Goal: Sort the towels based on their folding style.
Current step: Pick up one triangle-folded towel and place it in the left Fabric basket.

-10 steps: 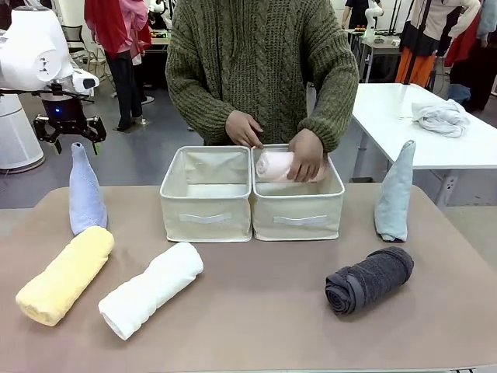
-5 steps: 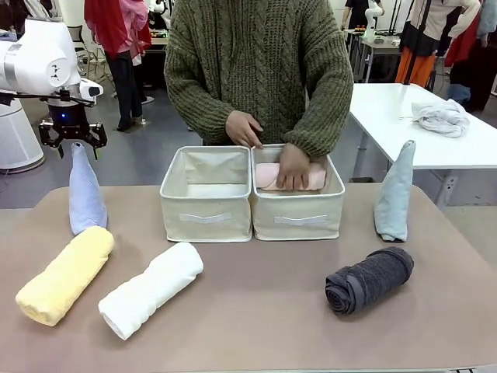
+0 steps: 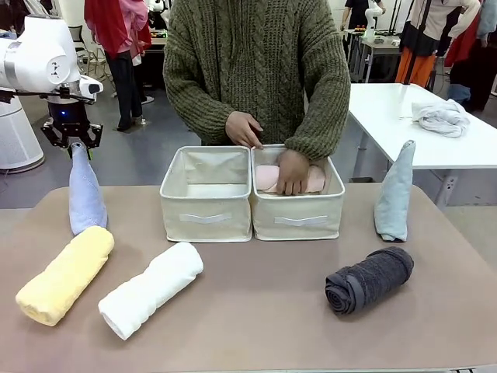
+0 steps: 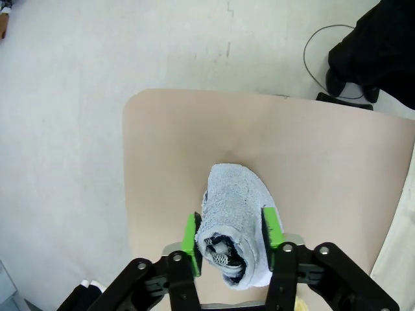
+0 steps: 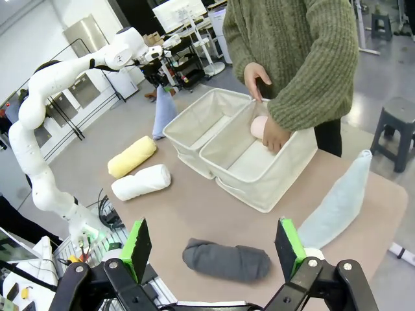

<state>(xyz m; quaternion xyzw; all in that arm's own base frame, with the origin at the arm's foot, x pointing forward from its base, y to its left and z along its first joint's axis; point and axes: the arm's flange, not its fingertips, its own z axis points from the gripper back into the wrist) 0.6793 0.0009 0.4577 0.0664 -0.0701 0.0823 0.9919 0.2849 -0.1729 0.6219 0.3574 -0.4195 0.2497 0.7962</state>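
Yellow roll (image 3: 64, 274), white roll (image 3: 151, 289) and dark grey roll (image 3: 369, 280) lie nearest on the table (image 3: 264, 318), the right gripper (image 5: 212, 245) gaping empty above it, then the left gripper (image 3: 72, 144) pinches the upright lavender-blue cone (image 3: 84, 198) by its tip, the pale grey-blue cone (image 3: 395, 193) stands opposite, and farthest a person's hand (image 3: 293, 171) rests on the pink roll (image 3: 266, 177) in a beige bin (image 3: 297, 220).

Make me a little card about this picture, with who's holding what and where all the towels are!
Left gripper: jaws closed on the tip of the lavender-blue cone, upright on the table
Right gripper: jaws open, holding nothing
Person's hand: on the pink roll inside the right bin
Rolls lying on the table: yellow roll, white roll, dark grey roll
Other cone: pale grey-blue cone, upright at the table's right side
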